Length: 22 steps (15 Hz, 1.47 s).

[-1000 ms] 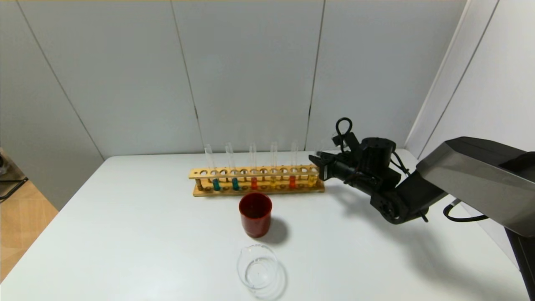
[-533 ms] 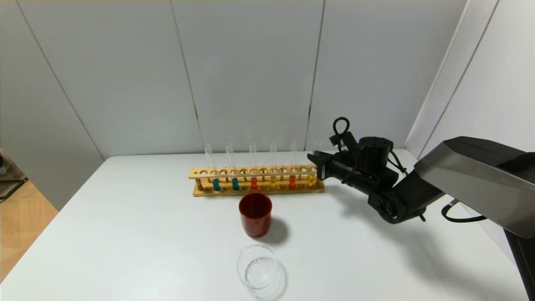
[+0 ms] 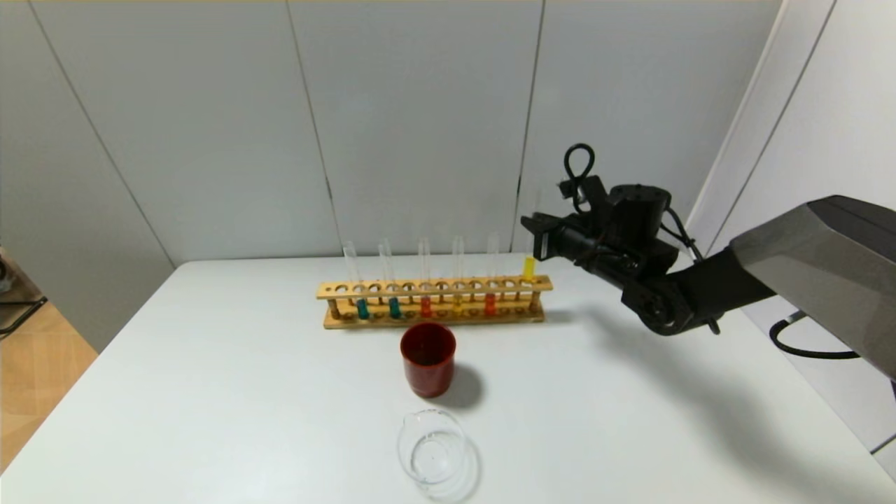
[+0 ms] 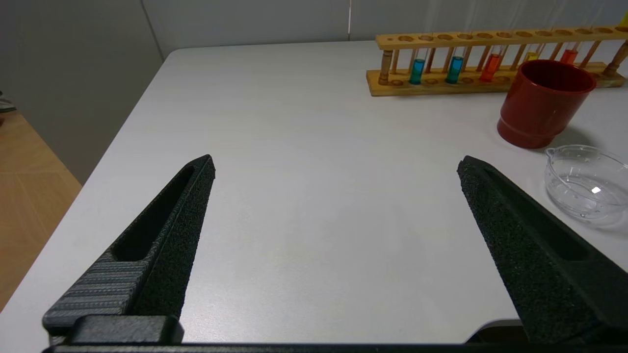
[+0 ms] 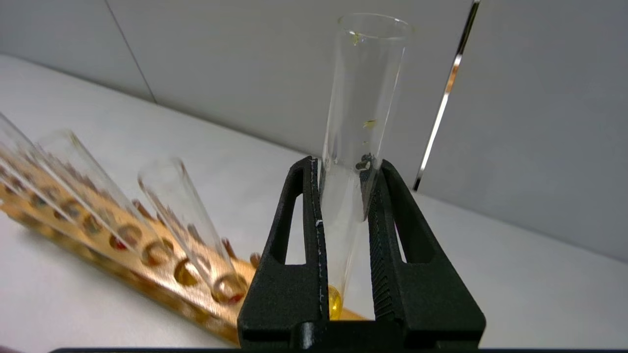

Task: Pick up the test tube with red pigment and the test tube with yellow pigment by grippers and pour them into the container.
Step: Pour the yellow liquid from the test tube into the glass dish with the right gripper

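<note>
- Since a second ago, the right hand (image 3: 537, 241) has risen from the far end of the wooden rack (image 3: 432, 302) and drawn a yellow tube (image 3: 529, 268) upward, so the liquid now shows at the top rail, not down in the rack.
- Right arm reaches in from 3 o'clock, forearm level, wrist well above the tabletop (image 3: 210, 392); its fingers (image 5: 294, 235) are clamped on the tube's glass at mid-height, tube upright.
- Held tube is clear, round-bottomed, with a short yellow column at the bottom; its open mouth stands above the fingers.
- Left hand (image 4: 333, 176) hovers well above the tabletop at 9 o'clock, fingers wide apart, holding nothing.
- Red tubes (image 3: 489, 302) and a second yellow one (image 3: 458, 302) stand in the rack beside two teal ones (image 3: 362, 308).
- Glass beaker (image 3: 432, 448) sits at 6 o'clock from the red cup (image 3: 428, 358), near the front edge.
</note>
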Available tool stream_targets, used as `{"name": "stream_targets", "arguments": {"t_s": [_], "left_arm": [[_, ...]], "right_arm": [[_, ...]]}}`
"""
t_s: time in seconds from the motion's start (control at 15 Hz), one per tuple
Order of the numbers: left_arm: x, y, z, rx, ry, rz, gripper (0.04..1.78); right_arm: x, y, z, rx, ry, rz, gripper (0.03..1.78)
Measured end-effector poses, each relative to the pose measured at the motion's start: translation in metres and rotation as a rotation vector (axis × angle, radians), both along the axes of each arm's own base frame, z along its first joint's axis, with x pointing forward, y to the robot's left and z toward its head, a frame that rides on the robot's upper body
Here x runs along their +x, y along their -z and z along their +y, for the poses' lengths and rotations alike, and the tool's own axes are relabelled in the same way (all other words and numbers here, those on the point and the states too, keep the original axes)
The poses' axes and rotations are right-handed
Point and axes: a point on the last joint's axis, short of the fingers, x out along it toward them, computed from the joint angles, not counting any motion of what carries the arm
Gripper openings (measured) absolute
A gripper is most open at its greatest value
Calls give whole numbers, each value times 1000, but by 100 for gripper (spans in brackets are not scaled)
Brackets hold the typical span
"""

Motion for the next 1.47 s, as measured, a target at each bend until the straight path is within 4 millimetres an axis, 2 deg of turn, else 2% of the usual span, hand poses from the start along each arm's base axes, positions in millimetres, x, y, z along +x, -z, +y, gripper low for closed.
{"name": "stream_targets", "arguments": {"t_s": [0.33,0.53,0.8,1.13,1.47], "left_arm": [[0,0,0,0,0,0,175],[0,0,0,0,0,0,175],[0,0,0,0,-1,0,175],[0,0,0,0,-1,0,175],[0,0,0,0,-1,0,175]], "right_arm": [[-4,-47,-2,19,21,-46,33],[-11,-77,-15,28,49,-59,33],[-32,-114,-32,28,113,-62,33],[-71,-149,-46,21,171,-53,33],[-136,-154,-60,4,163,-23,33]]}}
